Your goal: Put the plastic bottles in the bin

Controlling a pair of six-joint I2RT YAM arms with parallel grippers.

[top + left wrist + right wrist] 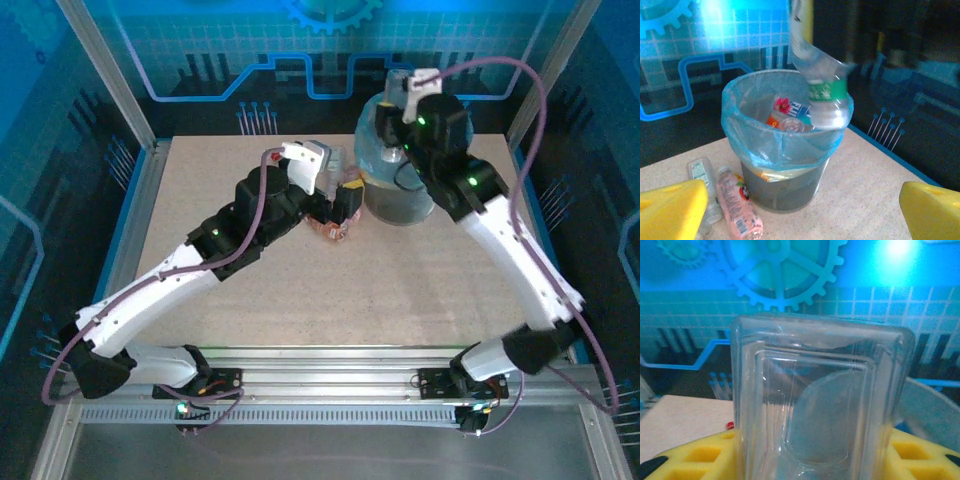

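The grey bin (785, 182), lined with a light-blue bag, stands at the back of the table (400, 205). Over its mouth a clear bottle (822, 95) with a green label and a white cap hangs neck down. My right gripper (820, 452) is shut on that bottle's square base (820, 400), above the bin in the top view (398, 100). A few labelled bottles (787, 112) lie inside the bin. My left gripper (805, 202) is open and empty, high in front of the bin (338, 198).
A pink bottle (737, 205) and a clear bottle with a white cap (702, 175) lie on the table just left of the bin. In the top view, bottles (335, 228) lie under the left gripper. The cage's blue rail (890, 152) runs right of the bin.
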